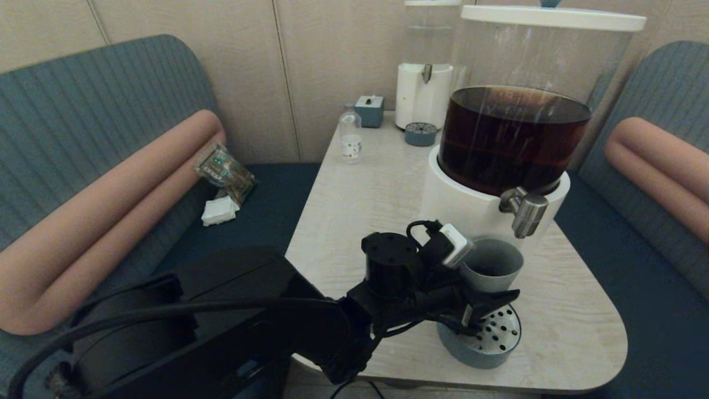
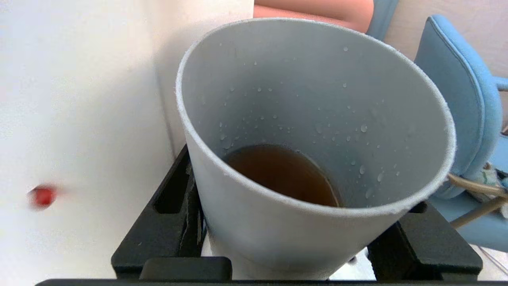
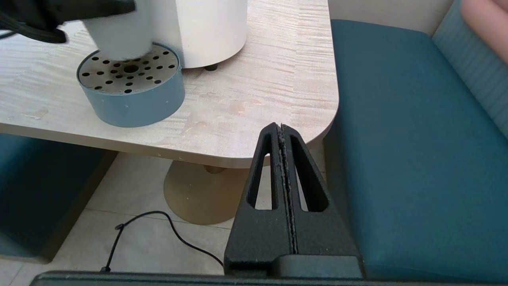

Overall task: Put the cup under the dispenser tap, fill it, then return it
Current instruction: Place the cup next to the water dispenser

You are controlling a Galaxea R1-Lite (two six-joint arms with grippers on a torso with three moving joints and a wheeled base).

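Between the fingers of my left gripper [image 1: 487, 302] stands the cup [image 1: 492, 269], grey-blue, upright, pinched low on its wall by both black pads, one on each side. Position of cup: just below the dispenser tap [image 1: 525, 210], its mouth slightly toward my side of the spout, its base over the perforated drip tray [image 1: 487, 339]; whether it touches the tray or hangs just above, I cannot tell. Contents, per the left wrist view: a shallow pool of dark brown liquid [image 2: 283, 174] at the bottom of the cup [image 2: 317, 119], with droplets scattered up the inner wall; my finger [image 2: 166, 222] presses the outer wall near the base. Tap: short steel cylinder on the white base of the large dispenser [image 1: 515, 138], which holds dark brown liquid to about half height. Table [image 1: 365, 188]: pale wood grain, rounded corners. Further items at its far end: small clear bottle [image 1: 350, 137], blue-grey box [image 1: 370, 110], smaller dispenser [image 1: 424, 83] with its own round tray [image 1: 420, 133]. Right gripper [image 3: 282, 131]: held off the table's near corner, above the floor and beside the teal bench seat [image 3: 405, 131], fingers pressed flat together, holding nothing.
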